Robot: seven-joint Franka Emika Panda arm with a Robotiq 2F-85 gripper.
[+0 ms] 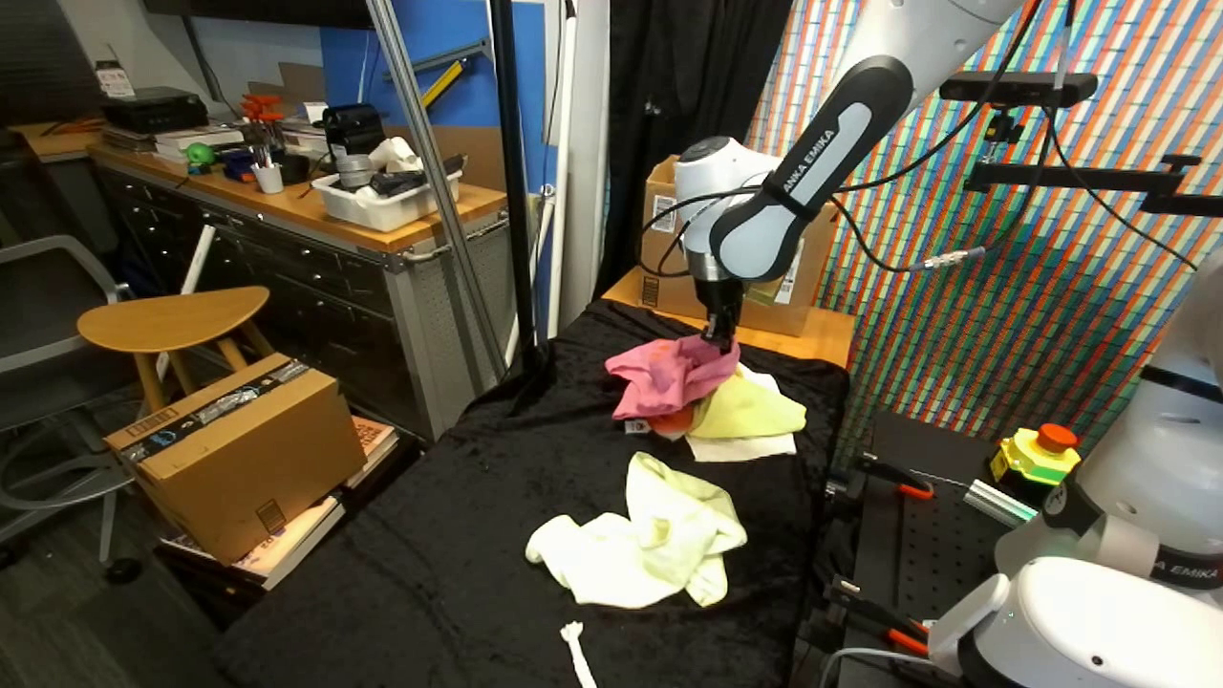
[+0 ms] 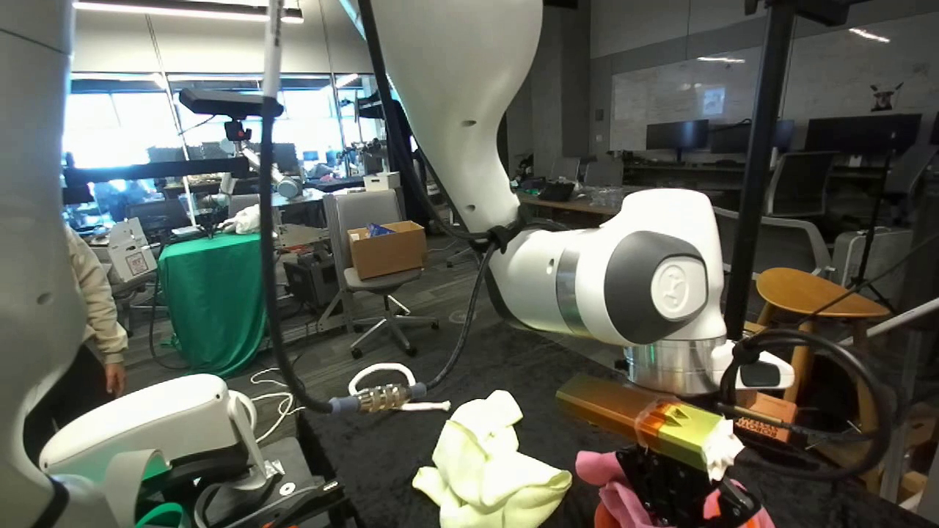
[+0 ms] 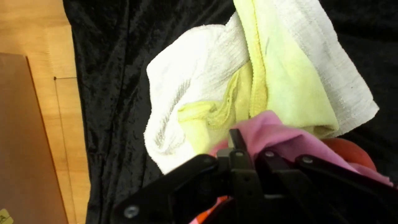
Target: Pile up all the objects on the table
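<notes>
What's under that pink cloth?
Peeking out from beneath the pink cloth: a yellow cloth and an orange-red thing. Whatever lies under its middle is covered, so I can't tell.

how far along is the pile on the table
Looks done: the yellow cloth lies over the white cloth. In hand: the pink cloth, pinched in the shut gripper, overlapping them in the wrist view. Left: the pale yellow cloth, apart on the black table, perhaps also the thin white item.
</notes>
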